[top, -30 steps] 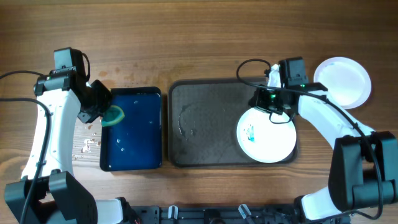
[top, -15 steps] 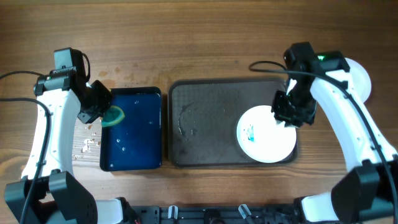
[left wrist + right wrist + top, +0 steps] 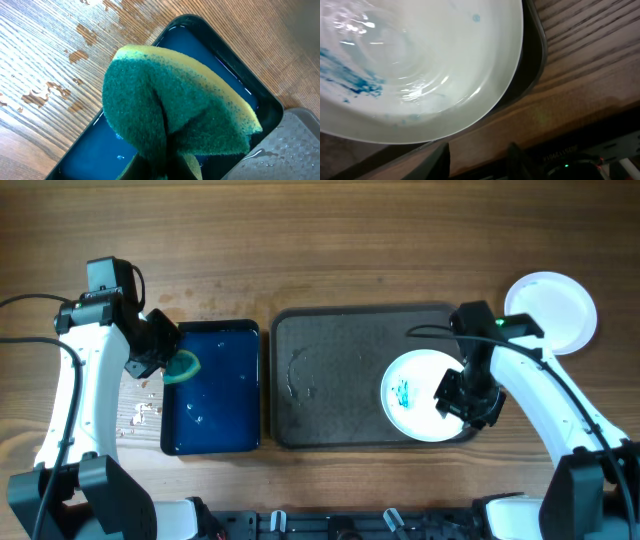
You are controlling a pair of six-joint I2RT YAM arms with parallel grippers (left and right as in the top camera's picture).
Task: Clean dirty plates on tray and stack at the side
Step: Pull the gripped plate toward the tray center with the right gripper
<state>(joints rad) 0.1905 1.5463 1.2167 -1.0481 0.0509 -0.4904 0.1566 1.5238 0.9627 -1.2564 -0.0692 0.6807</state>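
Overhead, I see the dirty plate (image 3: 420,395), teal scribbles inside, at the tray's (image 3: 330,380) right end. The right fingers (image 3: 462,395) are over its right edge, grip I cannot tell. Left wrist: left fingers (image 3: 160,170) pinch a sponge (image 3: 175,115) above the basin (image 3: 220,60). Right wrist: blue-smeared plate against the tray rim.

A wooden table (image 3: 330,240) with warm brown grain fills the view, evenly lit; water droplets (image 3: 143,412) and damp patches (image 3: 47,94) speckle its left part.

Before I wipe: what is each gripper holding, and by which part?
Left gripper pinches the sponge by its folded end. Right gripper sits over the plate; grip unclear.
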